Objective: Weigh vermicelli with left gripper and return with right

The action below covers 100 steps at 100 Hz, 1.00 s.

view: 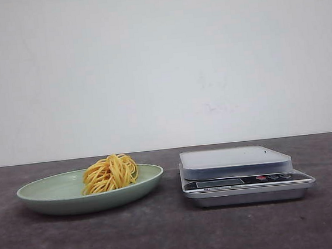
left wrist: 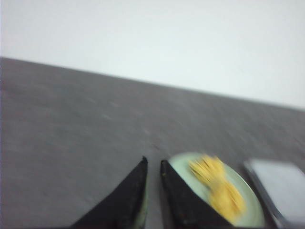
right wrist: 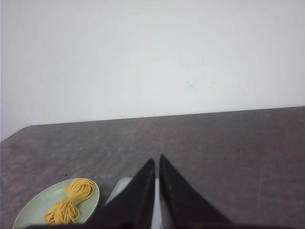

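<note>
A nest of yellow vermicelli (view: 110, 173) lies on a pale green plate (view: 43, 195) at the left of the table. A silver kitchen scale (view: 242, 179) with a bare white platform stands to its right. Neither gripper shows in the front view. In the blurred left wrist view, my left gripper (left wrist: 154, 161) has only a narrow slit between its fingers and holds nothing; it hovers high up, with the vermicelli (left wrist: 217, 188) and scale (left wrist: 281, 186) off to the right. My right gripper (right wrist: 157, 158) is shut and empty, above the scale (right wrist: 121, 186), with the vermicelli (right wrist: 70, 202) off to one side.
The dark grey table (view: 165, 236) runs back to a plain white wall (view: 160, 66). The scale's display and buttons (view: 248, 180) face the front.
</note>
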Available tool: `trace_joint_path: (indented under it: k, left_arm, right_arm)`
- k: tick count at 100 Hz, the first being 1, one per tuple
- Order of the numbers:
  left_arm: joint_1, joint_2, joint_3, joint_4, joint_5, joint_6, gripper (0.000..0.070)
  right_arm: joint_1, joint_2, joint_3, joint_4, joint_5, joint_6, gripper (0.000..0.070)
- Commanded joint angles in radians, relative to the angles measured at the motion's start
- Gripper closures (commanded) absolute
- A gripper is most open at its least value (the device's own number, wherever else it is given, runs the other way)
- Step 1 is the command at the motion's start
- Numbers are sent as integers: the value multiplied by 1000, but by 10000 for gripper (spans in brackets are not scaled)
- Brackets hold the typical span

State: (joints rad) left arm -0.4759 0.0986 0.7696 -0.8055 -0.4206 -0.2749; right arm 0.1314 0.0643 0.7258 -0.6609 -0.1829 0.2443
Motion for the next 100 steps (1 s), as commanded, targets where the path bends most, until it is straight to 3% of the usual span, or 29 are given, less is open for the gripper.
trace_joint_path:
  k: [1,9,25,36,73,100]
  left_arm:
    - [50,-1,-40,96,3,74,684]
    - [140,-6,-135,245,38,113,684]
    - [310,-39,-360,483,227,133,684]
    - [378,-67,-498,591,301,135,684]
    - [413,-95,-732,733,319,156,684]
    - [413,-95,-757,743,401,216,684]
  right_arm:
    - [1,-2,9,11,0,16,694]
    - [1,-2,8,11,-1,16,694]
    - [1,-2,9,11,0,16,694]
    - [1,-2,8,11,-1,16,694]
    - [1,-2,9,11,0,16,694]
    - [1,-2,9,11,0,16,694]
